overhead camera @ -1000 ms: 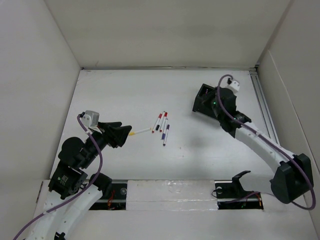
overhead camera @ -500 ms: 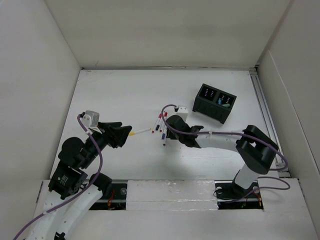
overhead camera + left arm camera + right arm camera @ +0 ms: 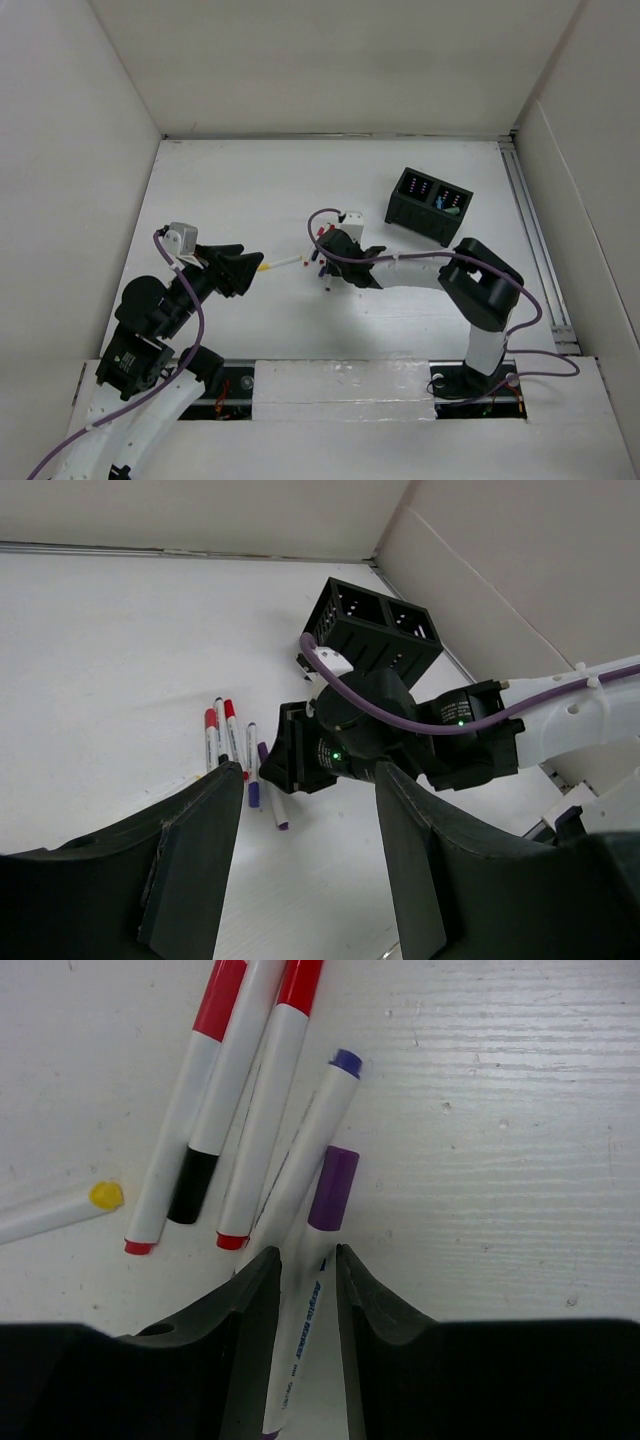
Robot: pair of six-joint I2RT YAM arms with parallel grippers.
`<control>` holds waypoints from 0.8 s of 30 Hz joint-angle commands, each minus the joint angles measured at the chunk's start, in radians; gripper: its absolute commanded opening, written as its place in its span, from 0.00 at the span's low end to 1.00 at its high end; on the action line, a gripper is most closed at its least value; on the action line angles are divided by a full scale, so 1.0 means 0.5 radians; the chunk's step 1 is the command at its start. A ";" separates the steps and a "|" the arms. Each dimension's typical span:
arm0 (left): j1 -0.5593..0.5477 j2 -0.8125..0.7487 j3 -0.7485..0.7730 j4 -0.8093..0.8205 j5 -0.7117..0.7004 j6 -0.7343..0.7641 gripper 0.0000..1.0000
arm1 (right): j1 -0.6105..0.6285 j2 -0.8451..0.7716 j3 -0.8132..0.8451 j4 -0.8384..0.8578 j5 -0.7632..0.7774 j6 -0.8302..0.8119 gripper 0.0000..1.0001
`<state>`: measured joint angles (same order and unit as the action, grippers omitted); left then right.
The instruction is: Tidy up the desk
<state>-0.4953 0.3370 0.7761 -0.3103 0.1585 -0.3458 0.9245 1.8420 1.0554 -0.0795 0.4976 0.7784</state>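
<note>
— Which way does the desk run, and what lies on it?
— Your desk [image 3: 230, 190] lies flat between white walls [image 3: 330, 60]. Its metal rail [image 3: 527, 225] runs near to far along the right edge. The black organizer box [image 3: 430, 205] sits toward the far right, set askew. At the middle you have a loose fan of markers [image 3: 212, 745], all lying roughly near to far.
— And my right arm?
— You have it bent at the elbow, with the forearm stretched leftward and low across the desk. The right gripper [image 3: 308, 1252] straddles the purple-capped marker [image 3: 322, 1210], whose long axis runs along the gap, cap pointing away from the wrist. The fingers [image 3: 250, 1300] sit close on both sides, and you cannot tell whether they pinch it. A blue-capped marker [image 3: 318, 1110] lies just beside it.
— The left?
— The left gripper [image 3: 248, 268] hovers half open, holding nothing, pointing right, near the yellow-tipped marker [image 3: 283, 263]
</note>
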 commanded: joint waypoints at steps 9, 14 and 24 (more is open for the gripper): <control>0.009 -0.021 -0.021 0.099 0.039 0.026 0.52 | 0.010 0.031 0.037 -0.102 0.220 0.100 0.20; 0.009 -0.021 -0.024 0.099 0.036 0.026 0.52 | 0.010 -0.094 -0.119 -0.108 0.241 0.176 0.12; 0.009 -0.014 -0.021 0.099 0.057 0.026 0.52 | -0.033 -0.165 -0.166 -0.160 0.204 0.128 0.40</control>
<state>-0.4953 0.3355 0.7761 -0.3103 0.1741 -0.3447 0.9165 1.7561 0.9581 -0.1471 0.5980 0.8497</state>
